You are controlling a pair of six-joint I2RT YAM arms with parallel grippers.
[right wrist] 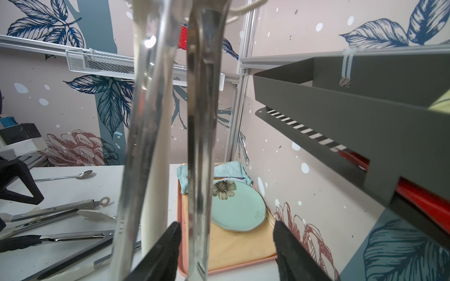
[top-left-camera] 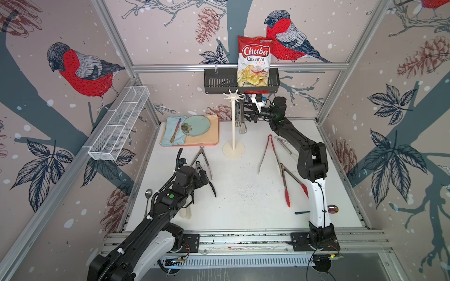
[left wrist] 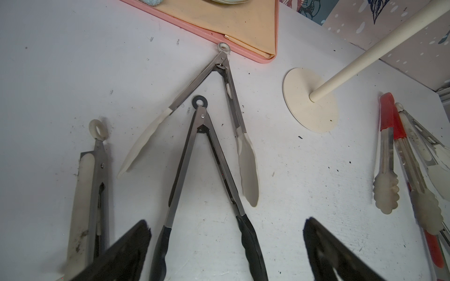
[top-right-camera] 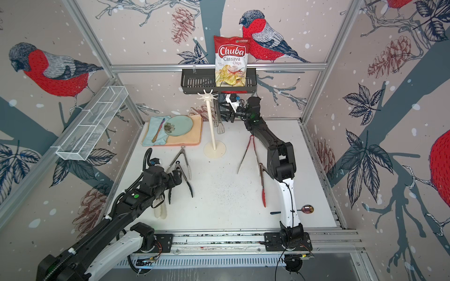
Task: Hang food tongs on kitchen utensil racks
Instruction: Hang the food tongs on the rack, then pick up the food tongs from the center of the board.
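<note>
The cream utensil rack [top-left-camera: 233, 121] stands mid-table, with its hook head [top-left-camera: 233, 95] on top. Bare steel tongs [top-left-camera: 242, 121] hang from a hook. My right gripper [top-left-camera: 250, 113] is open beside them. In the right wrist view one steel arm [right wrist: 201, 146] stands between its fingers, unclamped, gripper [right wrist: 226, 243]. My left gripper [left wrist: 226, 233] is open, low over black-tipped tongs [left wrist: 202, 170] lying on the table; both their black tips lie between its fingers. White-tipped tongs [top-left-camera: 202, 158], red-handled tongs [top-left-camera: 267, 153] and red-tipped tongs [top-left-camera: 287, 189] lie flat too.
A black slotted basket [top-left-camera: 219, 82] with a chips bag [top-left-camera: 254, 60] hangs just behind the rack head. A white mesh shelf [top-left-camera: 119, 121] is on the left wall. A pink tray [top-left-camera: 202, 141] holds a plate [top-left-camera: 196, 125]. Spoons [top-left-camera: 148, 194] lie near the table edges.
</note>
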